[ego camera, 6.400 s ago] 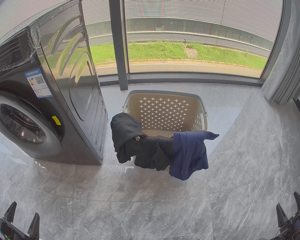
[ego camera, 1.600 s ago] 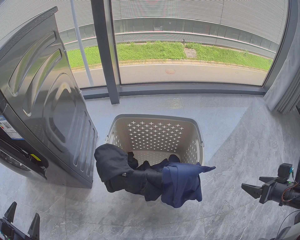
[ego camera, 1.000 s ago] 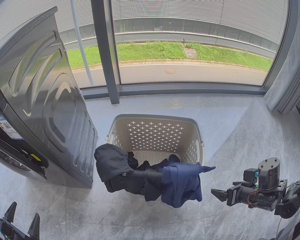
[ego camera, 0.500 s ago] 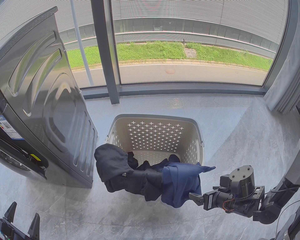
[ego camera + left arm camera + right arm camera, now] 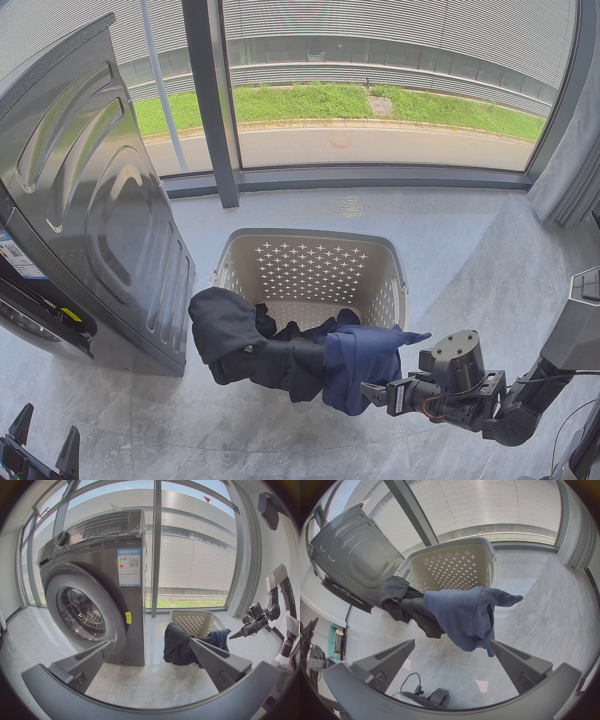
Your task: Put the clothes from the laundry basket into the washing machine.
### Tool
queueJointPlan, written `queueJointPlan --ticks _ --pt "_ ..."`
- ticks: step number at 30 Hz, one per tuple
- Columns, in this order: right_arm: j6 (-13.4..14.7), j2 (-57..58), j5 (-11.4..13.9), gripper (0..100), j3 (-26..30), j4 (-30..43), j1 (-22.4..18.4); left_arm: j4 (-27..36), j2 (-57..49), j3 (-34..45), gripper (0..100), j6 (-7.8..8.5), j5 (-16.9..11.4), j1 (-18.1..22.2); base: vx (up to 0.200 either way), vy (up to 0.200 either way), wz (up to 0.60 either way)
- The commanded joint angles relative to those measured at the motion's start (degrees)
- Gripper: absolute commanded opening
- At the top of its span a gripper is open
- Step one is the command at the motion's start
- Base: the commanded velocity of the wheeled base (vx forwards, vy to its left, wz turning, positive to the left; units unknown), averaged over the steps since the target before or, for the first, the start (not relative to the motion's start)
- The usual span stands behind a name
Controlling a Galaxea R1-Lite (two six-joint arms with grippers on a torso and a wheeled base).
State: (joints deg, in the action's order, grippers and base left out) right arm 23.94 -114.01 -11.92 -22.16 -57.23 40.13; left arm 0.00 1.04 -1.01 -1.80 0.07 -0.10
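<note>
R gripper [image 5: 370, 394] hovers low over the floor [image 5: 281, 437], fingers [image 5: 390, 655] spread wide, holding nothing. The blue garment [image 5: 359, 369] hangs just ahead of the tips, draped outward over the laundry basket [image 5: 312, 237] rim, so prob. the easiest first grab. Past it, the dark clothes [image 5: 250, 350] slump over the same rim. R arm is bent, gripper angled steeply down, wrist aimed at the cloth. L gripper [image 5: 49, 426] is parked low, also wide & empty. The washing machine [image 5: 94, 187] stands ahead of the L fingers, door looks closed.
</note>
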Motion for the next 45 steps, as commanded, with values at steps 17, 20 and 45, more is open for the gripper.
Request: queueJointPlan --ticks 17,20,45 --pt "0.9 -13.9 0.7 100 -12.0 -2.4 -1.7 0.0 -0.9 1.0 100 -0.04 0.0 0.0 0.0 0.0 0.0" --pt "0.9 -15.1 0.8 100 -13.2 -3.5 -2.3 0.0 -0.9 1.0 100 -0.04 0.0 0.0 0.0 0.0 0.0" --pt "0.9 -18.9 0.9 0 -14.7 -11.3 -3.3 0.0 -0.9 1.0 100 -0.13 0.0 0.0 0.0 0.0 0.0"
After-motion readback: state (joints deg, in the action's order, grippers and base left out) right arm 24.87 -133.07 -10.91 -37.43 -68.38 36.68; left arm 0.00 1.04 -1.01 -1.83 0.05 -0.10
